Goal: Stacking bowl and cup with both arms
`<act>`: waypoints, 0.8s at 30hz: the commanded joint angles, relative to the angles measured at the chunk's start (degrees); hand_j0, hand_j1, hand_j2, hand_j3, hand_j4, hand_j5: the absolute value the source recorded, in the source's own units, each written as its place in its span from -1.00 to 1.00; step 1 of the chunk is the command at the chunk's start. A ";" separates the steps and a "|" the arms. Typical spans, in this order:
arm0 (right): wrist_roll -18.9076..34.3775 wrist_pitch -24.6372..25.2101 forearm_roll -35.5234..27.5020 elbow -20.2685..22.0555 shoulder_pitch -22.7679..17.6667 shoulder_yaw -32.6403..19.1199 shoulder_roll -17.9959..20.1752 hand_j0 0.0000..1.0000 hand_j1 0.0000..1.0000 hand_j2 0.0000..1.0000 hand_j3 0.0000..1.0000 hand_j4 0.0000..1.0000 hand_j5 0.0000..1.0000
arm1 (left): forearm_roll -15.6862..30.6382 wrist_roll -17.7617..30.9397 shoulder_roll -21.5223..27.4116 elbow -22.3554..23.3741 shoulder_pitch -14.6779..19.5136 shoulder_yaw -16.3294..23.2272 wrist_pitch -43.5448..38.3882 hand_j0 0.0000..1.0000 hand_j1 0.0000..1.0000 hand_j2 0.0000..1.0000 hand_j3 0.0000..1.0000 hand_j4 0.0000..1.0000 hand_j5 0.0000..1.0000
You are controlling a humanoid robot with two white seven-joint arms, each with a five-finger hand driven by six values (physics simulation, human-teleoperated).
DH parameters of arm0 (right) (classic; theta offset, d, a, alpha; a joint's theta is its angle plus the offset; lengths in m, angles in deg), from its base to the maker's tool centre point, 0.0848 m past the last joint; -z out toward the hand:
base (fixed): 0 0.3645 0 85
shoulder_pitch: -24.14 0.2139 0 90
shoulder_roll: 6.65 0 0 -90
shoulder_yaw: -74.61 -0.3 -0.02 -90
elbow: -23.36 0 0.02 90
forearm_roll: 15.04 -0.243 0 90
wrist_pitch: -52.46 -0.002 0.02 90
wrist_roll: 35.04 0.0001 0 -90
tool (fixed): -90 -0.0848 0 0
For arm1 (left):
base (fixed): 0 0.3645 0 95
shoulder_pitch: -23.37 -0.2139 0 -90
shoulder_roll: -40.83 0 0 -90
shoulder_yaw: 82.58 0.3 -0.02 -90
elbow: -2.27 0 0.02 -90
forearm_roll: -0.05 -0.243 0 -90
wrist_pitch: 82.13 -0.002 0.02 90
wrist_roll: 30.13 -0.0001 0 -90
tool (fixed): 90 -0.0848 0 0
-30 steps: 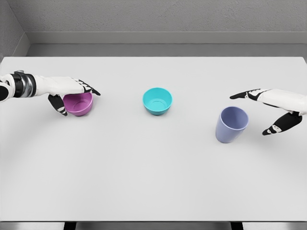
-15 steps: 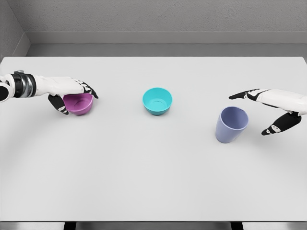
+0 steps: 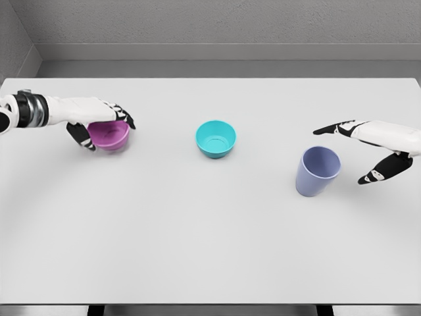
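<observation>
A pink bowl is at the table's left, raised a little off the surface and tilted, with my left hand shut on it, fingers over its far rim and thumb at its near left side. A teal bowl stands upright at the middle of the table. Right of it stands a lavender cup, upright. My right hand hovers just right of the cup, open, fingers spread, not touching it.
The white table spans the view, with a grey wall behind its far edge.
My left hand closed on the pink bowl and lifted it slightly, tilting it. The right hand barely moved beside the cup.
</observation>
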 commanded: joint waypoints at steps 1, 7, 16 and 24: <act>-0.07 0.06 -0.26 0.02 0.00 -0.01 -0.15 1.00 1.00 1.00 1.00 1.00 1.00 | 0.23 -0.03 0.04 -0.47 0.00 -0.28 -0.06 0.58 0.58 0.58 0.58 0.58 0.58; -0.07 0.15 -0.26 0.02 0.18 0.07 -1.20 1.00 1.00 1.00 1.00 1.00 1.00 | 0.23 -0.03 -0.05 -1.44 0.88 -0.28 -0.06 0.53 0.53 0.53 0.53 0.53 0.53; -0.25 0.50 0.62 -0.25 0.18 1.66 -2.61 1.00 1.00 1.00 1.00 1.00 1.00 | -1.18 -0.03 -1.90 -3.28 2.37 -0.28 -0.15 0.53 0.53 0.53 0.53 0.53 0.53; 0.10 1.03 0.45 -0.95 0.26 1.74 -3.31 1.00 1.00 1.00 1.00 1.00 1.00 | -2.06 -0.03 -5.33 -3.28 3.52 -0.28 -0.15 0.53 0.53 0.53 0.53 0.53 0.53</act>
